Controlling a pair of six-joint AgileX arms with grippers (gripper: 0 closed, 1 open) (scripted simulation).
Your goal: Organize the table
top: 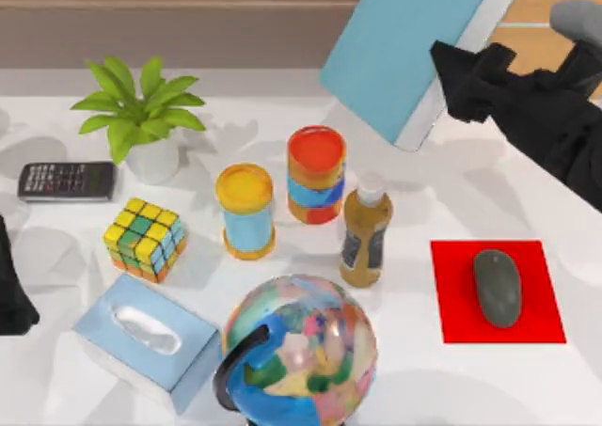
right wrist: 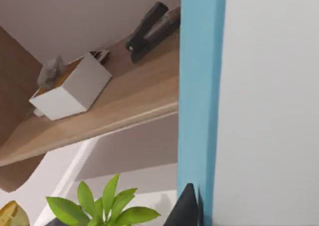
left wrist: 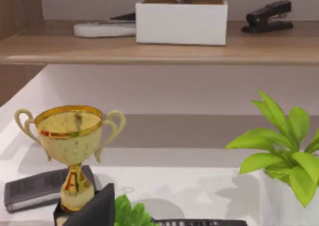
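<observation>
Right pincer (top: 442, 69) raised at about 1 o'clock over the white worktop (top: 442, 196), pinching a light-blue book (top: 404, 40) with a white page edge, held tilted in the air above the back of the worktop; in the right wrist view, blue cover (right wrist: 197, 96) upright against a dark fingertip (right wrist: 185, 208), wooden shelf (right wrist: 114, 111) beyond with a white box (right wrist: 72, 89) and a black stapler (right wrist: 152, 29). Left arm (top: 11, 285) parked at 9 o'clock at the worktop's edge; cannot tell how its pincer stands.

Spread across the worktop: potted green plant (top: 141, 116) at 10 o'clock; dark calculator (top: 66, 181) just to the 9 o'clock side of it; colour cube (top: 144, 239) nearer the middle; yellow-lidded can (top: 245, 210) and red-lidded can (top: 316, 174) near the centre, close but apart; brown bottle (top: 365, 238) with a white cap just beside the red-lidded can; red mat (top: 451, 294) at 4 o'clock carrying a grey mouse (top: 497, 288); pale-blue tissue box (top: 146, 339) at 7 o'clock; multicoloured globe (top: 301, 351) at 6 o'clock on a dark stand.

In the left wrist view: gold trophy (left wrist: 72, 146) upright on the worktop, a dark flat device (left wrist: 35, 188) behind its stem, plant leaves (left wrist: 284, 141) to one side, shelf above bearing the box (left wrist: 182, 21) and stapler (left wrist: 266, 16).
</observation>
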